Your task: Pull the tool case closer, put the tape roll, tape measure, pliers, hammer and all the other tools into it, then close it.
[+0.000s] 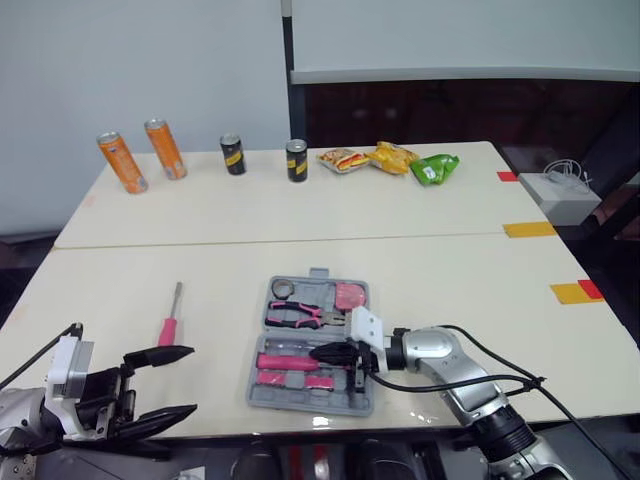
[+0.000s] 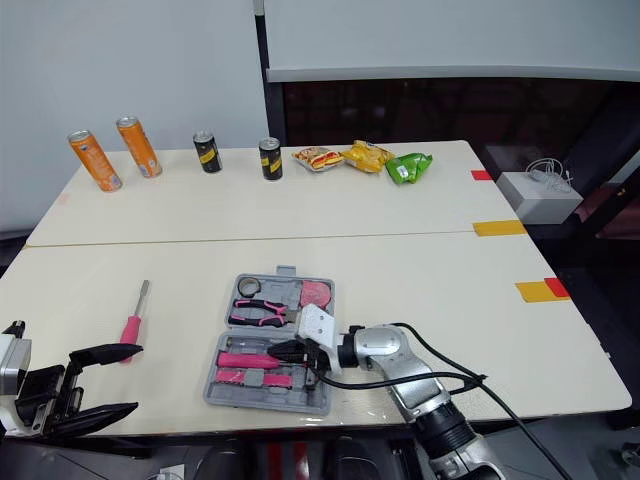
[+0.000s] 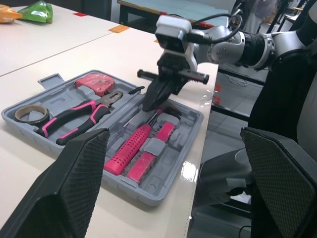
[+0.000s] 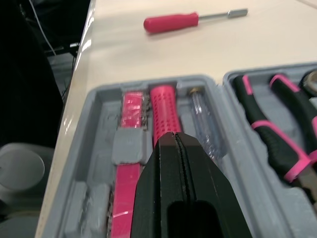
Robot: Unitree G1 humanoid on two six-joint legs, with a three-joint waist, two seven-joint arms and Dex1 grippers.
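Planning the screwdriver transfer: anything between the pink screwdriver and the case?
Nothing. The left eye view shows bare tabletop between the screwdriver and the tool case.

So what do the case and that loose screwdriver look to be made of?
Case: apparently moulded plastic, matte grey, judging by its shaped recesses and rounded walls. Screwdriver: the handle is probably plastic, smooth pink with a slight sheen; the shaft looks like bare metal, silvery grey.

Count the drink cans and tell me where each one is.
4, at the back of the far table: orange can at the left end, second orange can beside it, black can next, second black can nearest the snack packets. None seems hidden.
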